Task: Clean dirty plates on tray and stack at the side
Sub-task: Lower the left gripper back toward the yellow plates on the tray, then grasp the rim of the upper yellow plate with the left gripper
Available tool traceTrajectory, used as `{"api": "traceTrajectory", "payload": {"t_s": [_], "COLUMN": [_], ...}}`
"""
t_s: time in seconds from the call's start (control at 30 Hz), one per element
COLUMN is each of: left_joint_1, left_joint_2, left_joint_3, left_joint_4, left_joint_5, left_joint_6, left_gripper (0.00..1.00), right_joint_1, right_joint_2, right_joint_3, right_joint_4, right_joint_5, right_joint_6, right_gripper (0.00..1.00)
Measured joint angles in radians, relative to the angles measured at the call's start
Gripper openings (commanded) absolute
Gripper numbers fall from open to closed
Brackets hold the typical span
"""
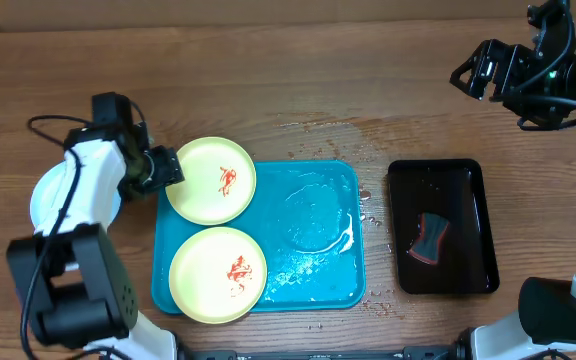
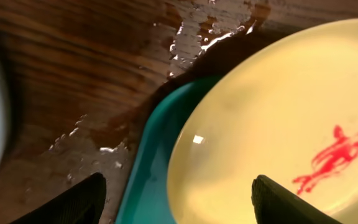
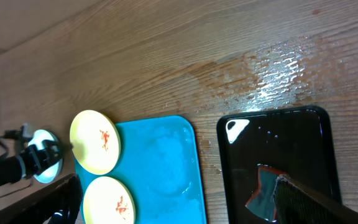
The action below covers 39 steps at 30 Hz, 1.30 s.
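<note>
Tray (image 1: 313,275), large, turquoise and wet-looking, lies at the middle of a wooden table (image 1: 268,60), seen from overhead. To its right, just apart from it, sits a smaller black tray (image 1: 468,200), also wet. Water (image 1: 333,126) glistens on the wood above the turquoise tray and between the two trays. Two dirty plates, both pale yellow with a red sauce smear near the centre, rest on the left side of the turquoise tray. The upper yellow plate (image 1: 203,170) overhangs the tray's top left corner. The lower yellow plate (image 1: 203,280) sits near the bottom left corner, its edge reaching past the tray's rim. A pale blue plate (image 1: 38,205) lies on the table well left of the tray, partly hidden under the left arm. The left gripper (image 1: 168,168) is at the left edge of the upper yellow plate. Its fingers are apart, and in the wrist view that plate's rim lies between them; whether they touch it cannot be told. The right gripper (image 1: 473,70) hangs over the far right of the table, well away from both trays, with its fingers spread wide and holding nothing. A small dark sponge (image 1: 430,240) with red along its edge lies in the black tray.
</note>
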State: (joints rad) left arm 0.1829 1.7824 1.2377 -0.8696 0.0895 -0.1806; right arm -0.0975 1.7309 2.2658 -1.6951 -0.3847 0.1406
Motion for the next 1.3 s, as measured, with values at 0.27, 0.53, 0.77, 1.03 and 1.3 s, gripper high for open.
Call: {"api": "traceTrajectory", "payload": {"t_s": [0.27,0.53,0.77,1.03,1.3], "left_joint_1": [-0.011,-0.011,-0.045,-0.134,-0.142], "left_joint_2": [0.099,0.1,0.1,0.1,0.1], "left_joint_3": [0.0,0.0,0.0,0.0,0.0], "left_joint_4": [0.056,0.066,0.066,0.063,0.063], "left_joint_5": [-0.013,-0.016,-0.015,-0.016,-0.012], "left_joint_6": [0.023,0.032,0.05,0.073,0.083], "left_gripper": [0.36,0.39,0.42,0.25,0.04], "right_joint_1": [0.0,0.0,0.0,0.0,0.0], "right_joint_2": [0.0,0.0,0.0,0.0,0.0], "right_joint_3": [0.0,0.0,0.0,0.0,0.0], "right_joint_4": [0.0,0.0,0.0,0.001,0.0], "right_joint_5": [-0.001,0.0,-0.001,-0.001,-0.001], "right_joint_6": [-0.002,0.008,0.012,0.012,0.013], "right_gripper": [1.0,1.0,1.0,1.0,1.0]}}
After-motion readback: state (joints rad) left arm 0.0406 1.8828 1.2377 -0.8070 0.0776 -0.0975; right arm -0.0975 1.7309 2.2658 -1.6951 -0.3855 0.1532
